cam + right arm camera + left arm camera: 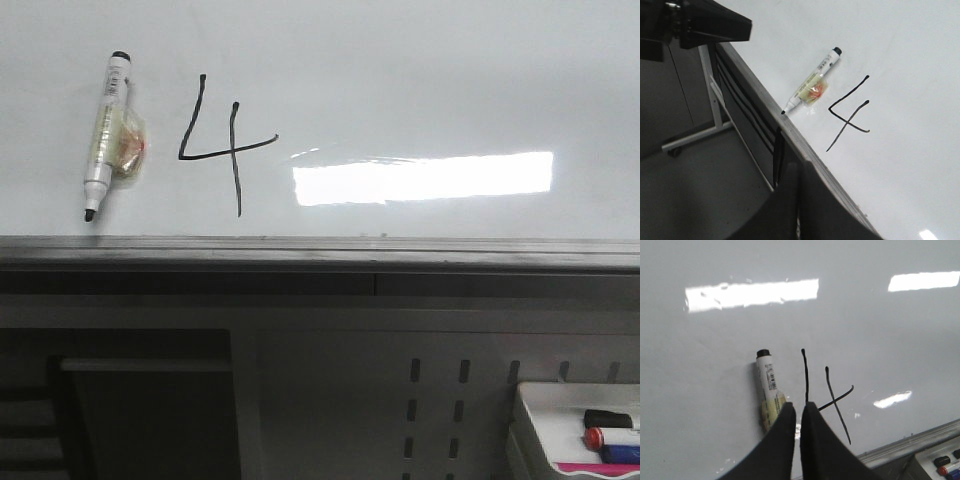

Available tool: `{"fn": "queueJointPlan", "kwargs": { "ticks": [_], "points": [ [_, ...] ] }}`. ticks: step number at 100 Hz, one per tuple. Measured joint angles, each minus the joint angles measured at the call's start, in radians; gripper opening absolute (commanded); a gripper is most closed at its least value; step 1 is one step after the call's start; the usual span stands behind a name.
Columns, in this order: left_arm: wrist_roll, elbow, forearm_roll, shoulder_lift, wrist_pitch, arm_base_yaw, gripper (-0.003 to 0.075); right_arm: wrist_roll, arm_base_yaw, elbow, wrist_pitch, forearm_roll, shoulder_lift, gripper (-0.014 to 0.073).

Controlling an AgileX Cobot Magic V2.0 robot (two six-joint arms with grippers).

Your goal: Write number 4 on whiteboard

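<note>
The whiteboard [430,70] carries a thin black number 4 [232,146]. A white marker [104,140] with a yellowish wrap lies against the board left of the digit, bare tip towards the grey bottom rail [320,252]. No gripper shows in the front view. In the left wrist view my left gripper [797,407] is shut and empty, just in front of the marker [768,382] and the 4 [829,390]. In the right wrist view my right gripper [799,167] is shut and empty, over the board's rail, away from the marker [812,87] and the 4 [850,112].
A bright glare patch [420,178] lies right of the digit. A small white tray [545,410] with coloured markers sits below the rail at the right. A perforated grey panel [440,400] and a dark opening [140,410] lie under the board.
</note>
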Motion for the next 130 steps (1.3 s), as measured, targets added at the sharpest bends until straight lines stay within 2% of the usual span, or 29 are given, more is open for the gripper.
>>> {"fn": "queueJointPlan", "kwargs": {
  "ticks": [24,47,71,109,130],
  "points": [
    [0.000,0.201,0.097,-0.344,-0.029,0.000,-0.0020,0.002,0.000,0.377,-0.252,-0.002,-0.303,-0.0064],
    [0.000,0.315,0.105,-0.546,-0.029,0.000,-0.0020,0.002,0.000,0.583,-0.274,-0.002,-0.497,-0.0064],
    [0.000,0.361,0.107,-0.570,-0.029,0.000,-0.0020,0.002,0.000,0.665,-0.278,-0.002,-0.545,-0.0064],
    [0.000,0.377,0.107,-0.570,-0.029,0.000,-0.0020,0.002,0.000,0.677,-0.278,-0.002,-0.545,-0.0064],
    [0.028,0.381,-0.051,-0.596,0.031,0.039,-0.0020,0.002,0.000,0.677,-0.278,-0.002,-0.545,-0.0064]
  ]
}}
